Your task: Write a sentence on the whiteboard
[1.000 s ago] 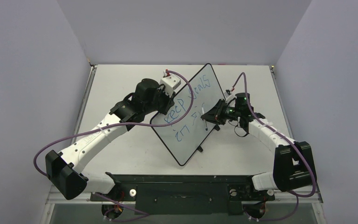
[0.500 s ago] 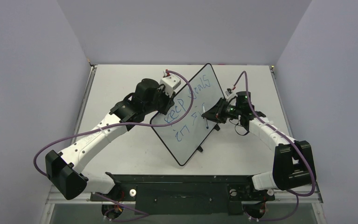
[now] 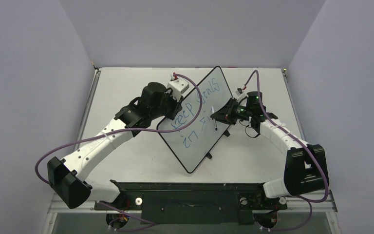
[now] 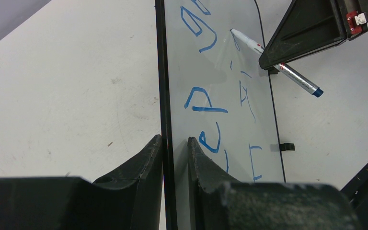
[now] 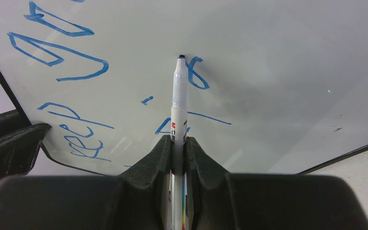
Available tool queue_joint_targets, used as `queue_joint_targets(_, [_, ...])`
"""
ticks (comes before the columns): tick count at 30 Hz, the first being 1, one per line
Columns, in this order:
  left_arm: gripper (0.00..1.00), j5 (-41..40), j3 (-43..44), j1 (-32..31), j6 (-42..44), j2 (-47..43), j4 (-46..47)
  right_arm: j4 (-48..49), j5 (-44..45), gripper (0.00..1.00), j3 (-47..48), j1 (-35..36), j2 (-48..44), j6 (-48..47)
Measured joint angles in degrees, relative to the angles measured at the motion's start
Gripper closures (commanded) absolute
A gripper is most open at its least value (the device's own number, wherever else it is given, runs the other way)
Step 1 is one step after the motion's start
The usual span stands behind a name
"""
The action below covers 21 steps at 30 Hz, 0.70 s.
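Observation:
The whiteboard stands tilted on the table, and my left gripper is shut on its left edge. In the left wrist view the fingers pinch the board's black rim. The blue sentence runs in two lines; "keep" and part of a second word are readable. My right gripper is shut on a white marker. Its tip touches the board beside a small blue loop. The left wrist view also shows the marker against the board.
The white table is walled in at the left, back and right. A black clip foot sticks out at the board's lower edge. A black base rail and purple cables lie along the near edge.
My right gripper has moved the marker a little up and away along the board, and its tip sits higher in the second line. The left arm and the board have not moved.

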Motion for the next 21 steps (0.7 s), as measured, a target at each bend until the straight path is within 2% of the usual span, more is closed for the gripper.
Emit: queue_joint_targets(21, [1.00, 0.0, 0.0, -0.1, 0.0, -0.2, 0.0, -0.7, 0.5, 1.00, -4.8, 0.0, -0.2, -1.4])
